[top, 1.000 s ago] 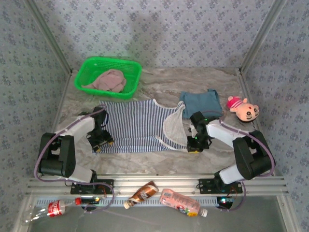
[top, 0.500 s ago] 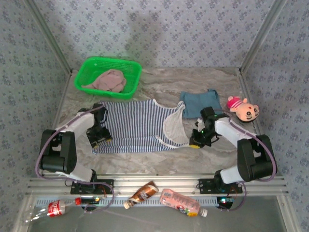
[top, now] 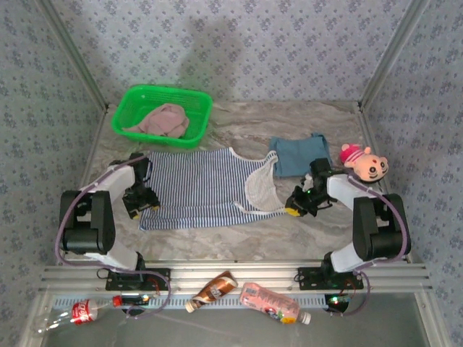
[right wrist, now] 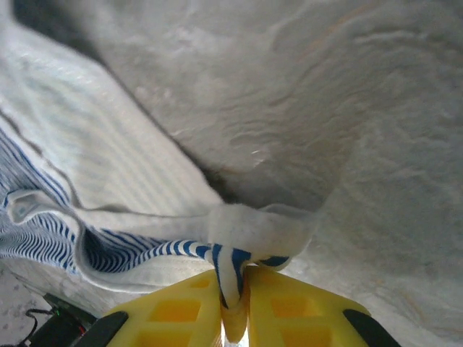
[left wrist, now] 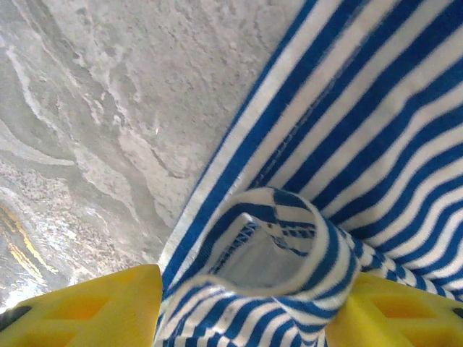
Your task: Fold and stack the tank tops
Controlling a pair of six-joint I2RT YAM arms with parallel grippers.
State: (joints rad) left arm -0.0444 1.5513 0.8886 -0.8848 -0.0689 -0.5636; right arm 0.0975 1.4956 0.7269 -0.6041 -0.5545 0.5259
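The striped top lies spread flat across the middle of the table, with its hem toward 9 o'clock and its straps toward 3. It looks like thin, limp knit, so expect it to sag and wrinkle wherever you leave it unsupported. It will probably also slide easily on the smooth marbled surface. Take it by the stitched edges, meaning the hem corners and strap bindings, rather than mid-panel, where you would only gather a loose bunch.

Your left gripper sits at the 8 o'clock corner of that top. Its jaws are spread wide, and a hump of hem stands between the yellow fingers and touches both. That reads to me as a loose gather, not a firm pinch. Your right gripper, at 4 o'clock, has its jaws pressed together on a strap, and the white binding is nipped between them.

The green basket at 11 o'clock holds the pink top, crumpled and unfolded. The teal top lies folded at 1 o'clock, a ready base for the stack. The plush toy sits just beside it at 2 o'clock, so keep it out of the pile.
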